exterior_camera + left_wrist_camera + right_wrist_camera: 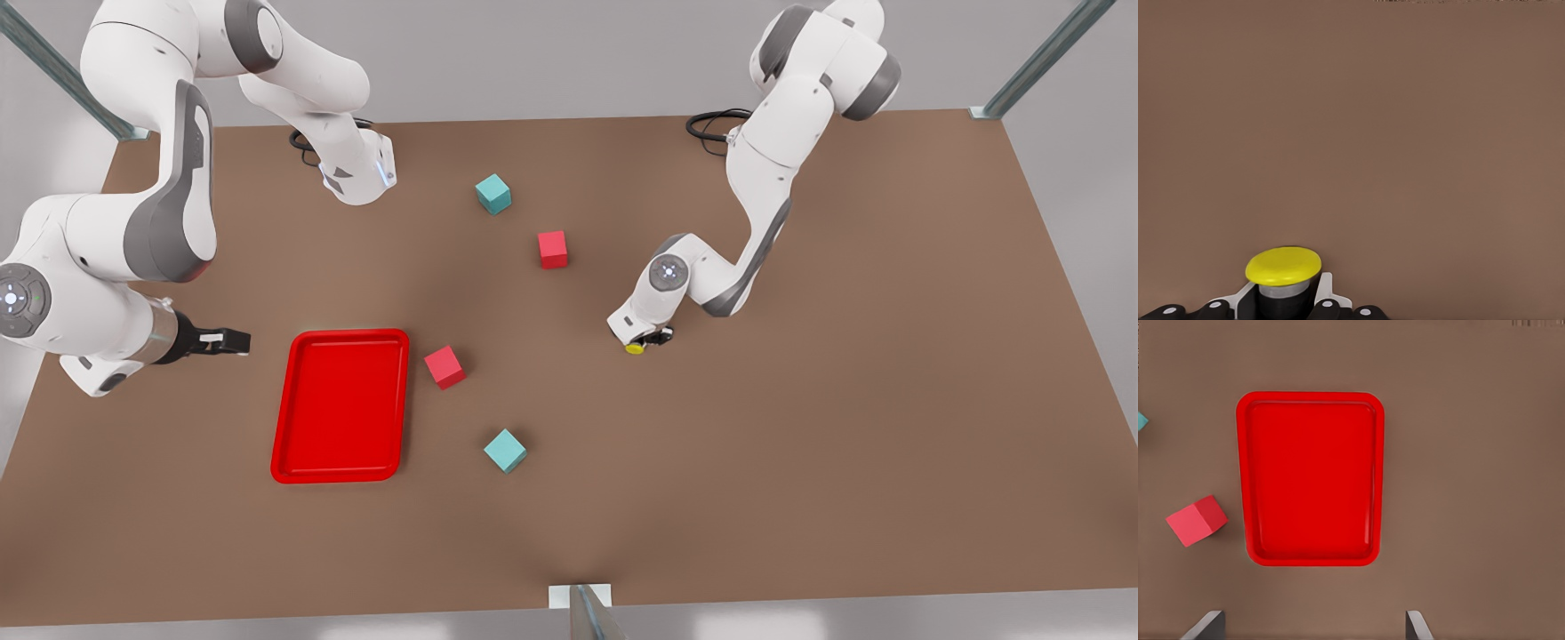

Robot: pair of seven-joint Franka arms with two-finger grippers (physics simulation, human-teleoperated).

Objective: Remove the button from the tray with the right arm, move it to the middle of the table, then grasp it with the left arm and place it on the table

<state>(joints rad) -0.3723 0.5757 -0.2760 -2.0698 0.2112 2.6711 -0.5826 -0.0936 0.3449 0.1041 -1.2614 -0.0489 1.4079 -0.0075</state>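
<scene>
The button [1283, 267], with its round yellow cap over a black collar, sits between the fingers of my left gripper [1285, 303], which is shut on it. In the front view this gripper [642, 340] is low over the brown table [800, 427] right of the middle, the yellow cap [635, 348] at its tip. The red tray [342, 404] lies at the front view's left with nothing in it. My right gripper [229, 340] hangs open just left of the tray, its two fingertips [1205, 627] spread wide with the tray [1310, 479] beyond them.
Two red cubes [552, 249] [444, 366] and two teal cubes [492, 193] [505, 450] are scattered between the tray and the left gripper. One red cube [1196, 520] lies close beside the tray's rim. Black cables [711, 124] lie at the far edge.
</scene>
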